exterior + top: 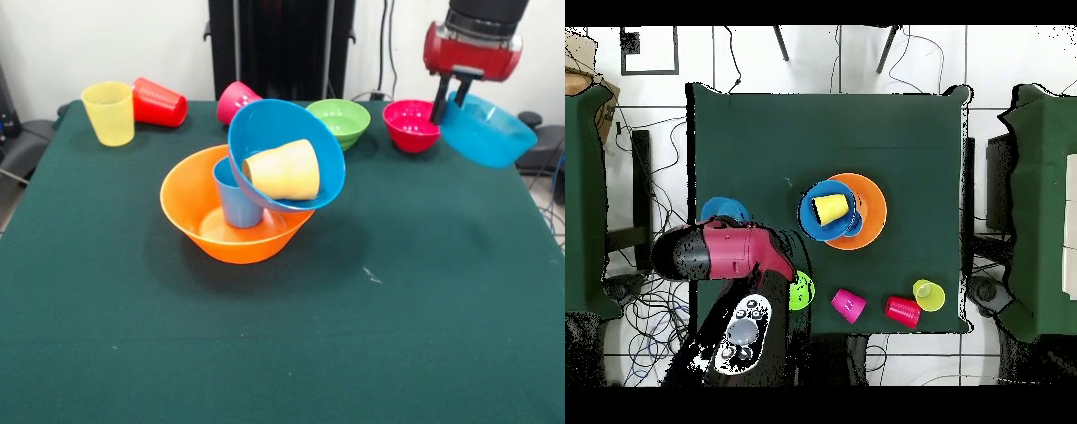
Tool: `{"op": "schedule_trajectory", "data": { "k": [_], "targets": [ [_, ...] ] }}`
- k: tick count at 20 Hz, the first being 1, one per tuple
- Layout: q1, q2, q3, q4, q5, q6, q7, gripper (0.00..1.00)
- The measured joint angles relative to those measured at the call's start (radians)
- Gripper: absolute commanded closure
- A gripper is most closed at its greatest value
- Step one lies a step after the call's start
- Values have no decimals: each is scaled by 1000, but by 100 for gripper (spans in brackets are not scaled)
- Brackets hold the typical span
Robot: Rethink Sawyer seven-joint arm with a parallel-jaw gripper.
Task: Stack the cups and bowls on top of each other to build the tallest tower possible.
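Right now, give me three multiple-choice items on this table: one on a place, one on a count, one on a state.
1. Where does the light blue cup stand?
A. inside the large orange bowl
B. beside the green bowl
C. on the bare table

2. How many cups lie on their sides at the table's far edge?
A. none
B. two
C. four

3. What is the gripper doing?
A. hanging open and empty
B. pinching the small blue bowl by its rim, lifted and tilted
C. pressing on the yellow cup

Key: 1 A, it stands upright in that bowl under the tilted large blue bowl. 2 B, the red cup and pink cup are tipped over, the yellow one upright. 3 B, the fingers straddle the bowl's rim.
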Motion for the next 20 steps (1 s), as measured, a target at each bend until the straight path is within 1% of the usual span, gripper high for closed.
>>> {"op": "schedule_trajectory", "data": {
  "k": [3,11,15,20],
  "targets": [
    [-14,-42,0,1,0,1,0,100],
    [-24,-110,2,14,-4,15,0,100],
    [-46,-149,9,35,-29,27,0,100],
    [-76,-176,25,53,-45,30,0,100]
  ]
}}
